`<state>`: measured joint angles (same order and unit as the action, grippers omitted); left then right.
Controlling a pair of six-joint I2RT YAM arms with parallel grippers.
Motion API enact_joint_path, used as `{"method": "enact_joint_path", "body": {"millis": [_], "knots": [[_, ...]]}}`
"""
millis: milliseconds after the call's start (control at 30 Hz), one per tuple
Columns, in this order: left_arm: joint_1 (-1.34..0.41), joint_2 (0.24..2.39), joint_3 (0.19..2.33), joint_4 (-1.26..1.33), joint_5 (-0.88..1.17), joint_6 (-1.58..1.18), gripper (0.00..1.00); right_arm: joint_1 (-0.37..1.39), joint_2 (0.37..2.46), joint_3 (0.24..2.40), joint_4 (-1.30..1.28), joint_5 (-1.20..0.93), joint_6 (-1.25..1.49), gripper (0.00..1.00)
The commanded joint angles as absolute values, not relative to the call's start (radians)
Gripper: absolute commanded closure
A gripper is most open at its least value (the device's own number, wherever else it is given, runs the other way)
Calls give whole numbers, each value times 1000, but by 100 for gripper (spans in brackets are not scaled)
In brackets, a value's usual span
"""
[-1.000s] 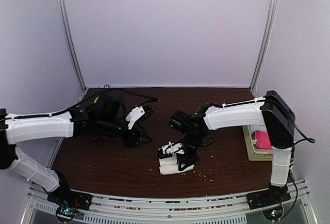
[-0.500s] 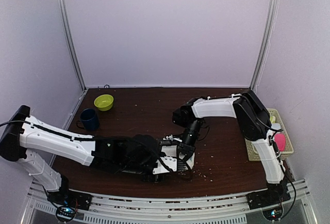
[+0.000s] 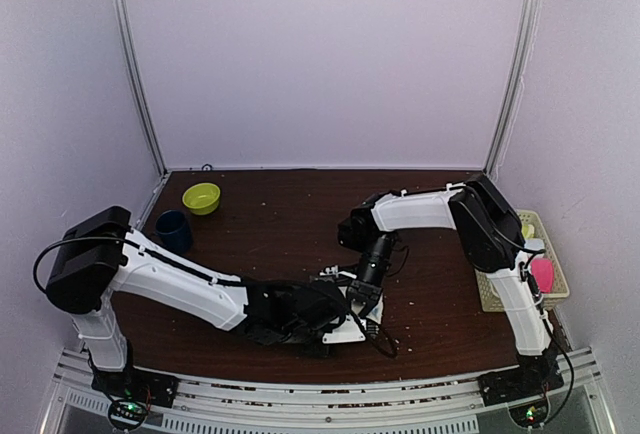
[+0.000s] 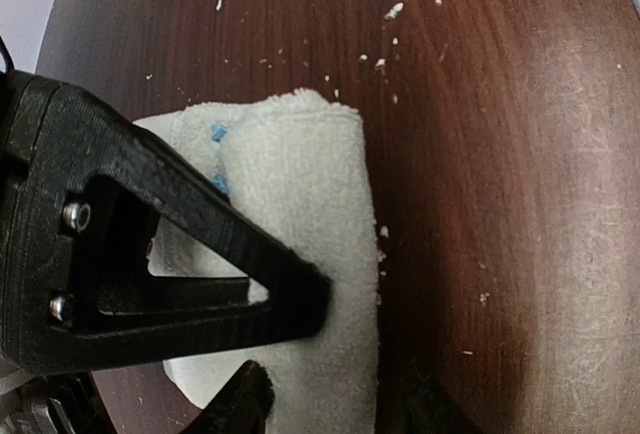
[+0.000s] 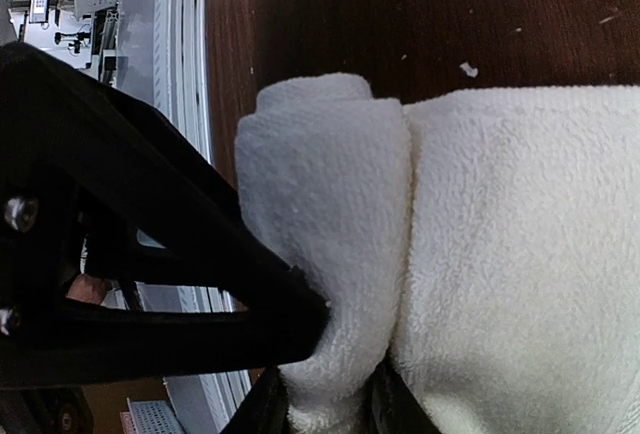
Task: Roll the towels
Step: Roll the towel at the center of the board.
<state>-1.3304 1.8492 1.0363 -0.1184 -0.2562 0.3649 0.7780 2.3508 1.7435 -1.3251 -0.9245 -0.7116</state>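
Observation:
The cream towel [image 4: 310, 184] lies as a thick roll on the brown table near the front middle, with small blue marks on its left fold. In the top view it [image 3: 350, 333] is mostly hidden under both grippers. My left gripper [image 4: 280, 349] is closing on one end of the roll, with cloth between its black fingers [image 4: 290, 294]. My right gripper [image 5: 295, 369] pinches the outer fold of the same towel [image 5: 330, 204] from the other end. In the top view the left gripper [image 3: 325, 320] and right gripper [image 3: 363, 297] meet there. The pink towel [image 3: 542, 273] lies in the basket at the right.
A yellow-green bowl [image 3: 202, 197] and a dark blue cup [image 3: 173, 231] stand at the back left. A cream basket [image 3: 497, 297] sits at the table's right edge. White crumbs are scattered on the table [image 3: 290, 214]. The metal front rail is close in front of the towel.
My left arm has come down to the cream towel at the front middle and is closing on it. The right gripper stays at the towel.

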Motion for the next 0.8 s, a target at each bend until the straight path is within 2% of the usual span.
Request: {"method": "enact_joint_path", "body": {"millis": [0, 200, 333, 433, 600, 767], "knots": [[-1319, 1880, 1054, -72, -308, 377, 53, 787, 2416, 1689, -1278, -738, -731, 73], [-1319, 1911, 1068, -62, -286, 381, 63, 788, 2402, 1710, -1287, -752, -743, 73], [-1319, 1926, 1084, -82, -257, 382, 76, 786, 2381, 1718, -1285, -754, -739, 72], [-1319, 1933, 1095, -107, -234, 378, 83, 776, 2336, 1724, -1301, -781, -741, 68], [-1320, 1947, 1114, -159, -190, 358, 87, 719, 2217, 1751, -1356, -843, -748, 59], [-1319, 1951, 1134, -201, -165, 351, 88, 650, 2101, 1662, -1284, -797, -683, 59]]}}
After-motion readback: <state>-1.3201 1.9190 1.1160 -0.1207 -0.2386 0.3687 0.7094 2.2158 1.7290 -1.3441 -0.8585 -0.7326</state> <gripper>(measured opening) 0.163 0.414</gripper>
